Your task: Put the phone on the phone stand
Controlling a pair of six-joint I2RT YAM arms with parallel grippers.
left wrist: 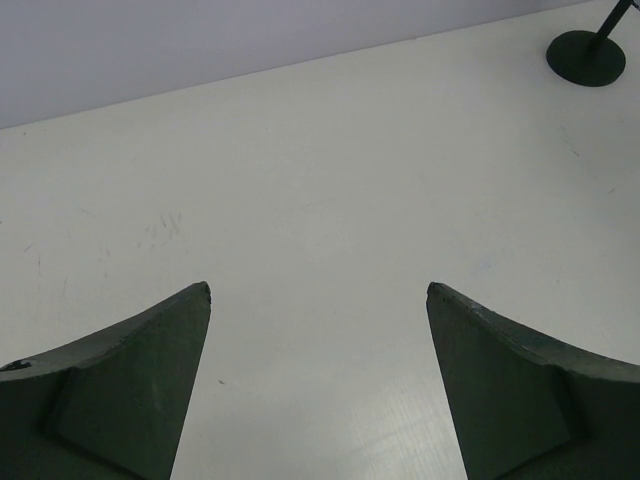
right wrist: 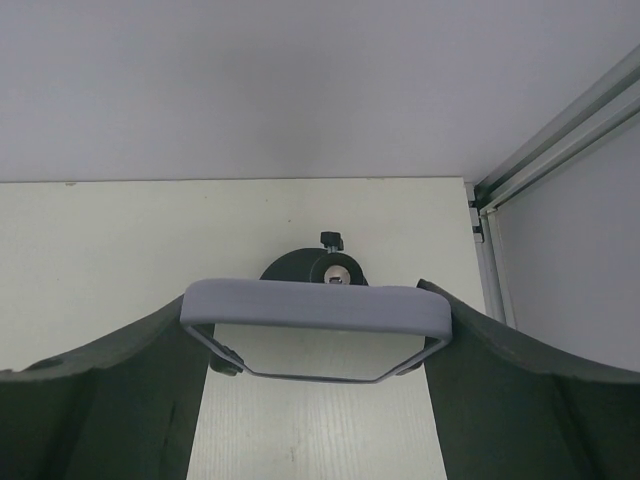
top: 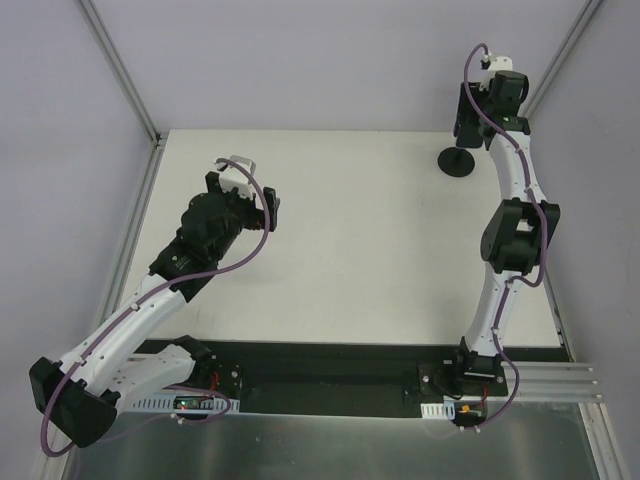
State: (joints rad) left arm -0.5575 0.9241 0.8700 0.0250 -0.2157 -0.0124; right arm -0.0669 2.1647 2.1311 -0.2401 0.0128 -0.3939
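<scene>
Looking at the top view first: the right gripper (top: 468, 112) is out over the far right corner of the white tabletop (top: 350, 260), just above the small black phone stand with the round disc base (top: 458, 162). The left gripper (top: 248, 200) hangs near the left edge, well apart from all that. Whatever the right one carries blends into its black fingers from up here, and the wrist hides the stand's clamp.

Left wrist view: fingers spread wide, nothing between them, just bare table. The stand's disc shows toward the far right corner, with its stem cut off by the frame.

Right wrist view: the fingers are clamped on the flat black smartphone with the pale lavender rim (right wrist: 315, 305), held edge-on right over the stand. I'd guess the step is lowering it in, so keep it level, line the lower edge up with the prongs, come down slow, and only let go once it's seated. The prongs are mostly behind the phone, so I can't judge alignment.
</scene>
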